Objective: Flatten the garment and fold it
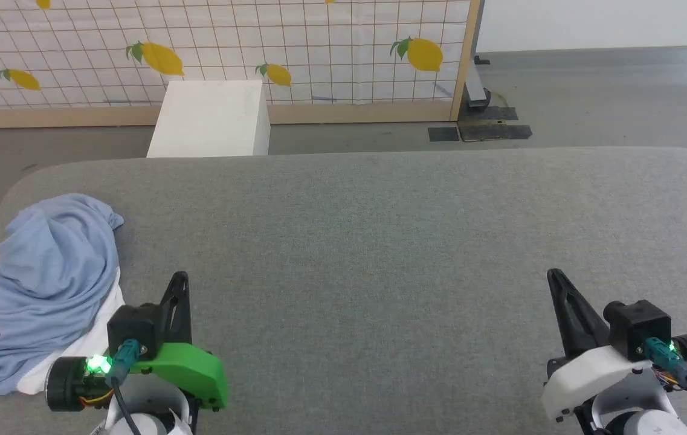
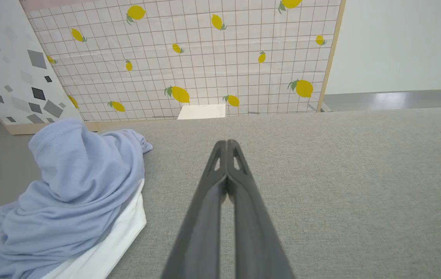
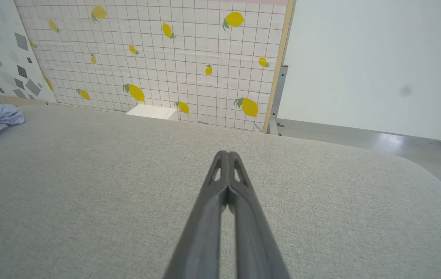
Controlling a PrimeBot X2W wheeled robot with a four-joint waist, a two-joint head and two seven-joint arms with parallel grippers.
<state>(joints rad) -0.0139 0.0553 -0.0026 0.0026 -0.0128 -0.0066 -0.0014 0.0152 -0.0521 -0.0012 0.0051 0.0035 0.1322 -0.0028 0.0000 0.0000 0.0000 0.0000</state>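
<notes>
On the table [image 1: 379,229], left end: shirt [image 1: 47,284] heaped, untouched | left gripper [image 1: 181,278] and right gripper [image 1: 554,275] clenched, empty | soft, light knit, likely floppy; pinch a loose outer edge

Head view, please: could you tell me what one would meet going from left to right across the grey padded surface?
Crumpled light blue garment → left gripper, shut → right gripper, shut.

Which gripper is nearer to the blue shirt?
The left gripper, the one with the green cover: the crumpled shirt lies just beside it, while the right gripper, with the white cover, is far off on the other side.
</notes>
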